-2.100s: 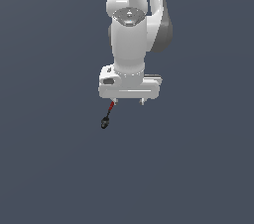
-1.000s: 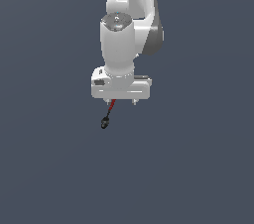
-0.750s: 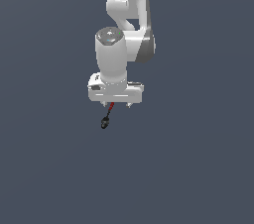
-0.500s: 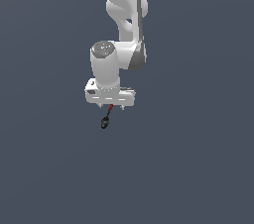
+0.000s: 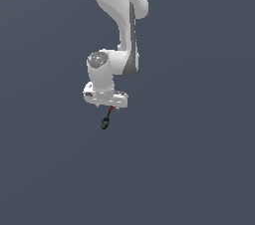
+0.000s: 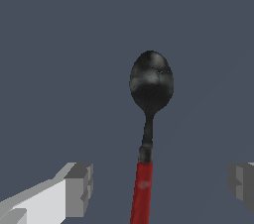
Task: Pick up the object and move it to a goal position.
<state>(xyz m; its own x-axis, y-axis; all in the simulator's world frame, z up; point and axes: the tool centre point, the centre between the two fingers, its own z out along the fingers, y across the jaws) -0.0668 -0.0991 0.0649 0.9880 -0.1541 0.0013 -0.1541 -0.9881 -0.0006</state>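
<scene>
The object is a tiny spoon with a red handle (image 6: 143, 191) and a glossy black bowl (image 6: 151, 82). In the exterior view the object (image 5: 106, 118) pokes out from under the white hand, its black end lowest. My gripper (image 5: 106, 105) is directly over its red end. The wrist view shows my gripper (image 6: 161, 184) open: the two grey fingertips (image 6: 79, 188) stand wide apart on either side of the handle, and neither touches it.
Only a plain dark grey-blue surface (image 5: 199, 169) lies around the arm. The white arm (image 5: 122, 15) rises behind the hand, out of the exterior view's top.
The hand has shifted toward the exterior view's left and slightly lower, with the arm swinging over. The spoon has stayed where it was.
</scene>
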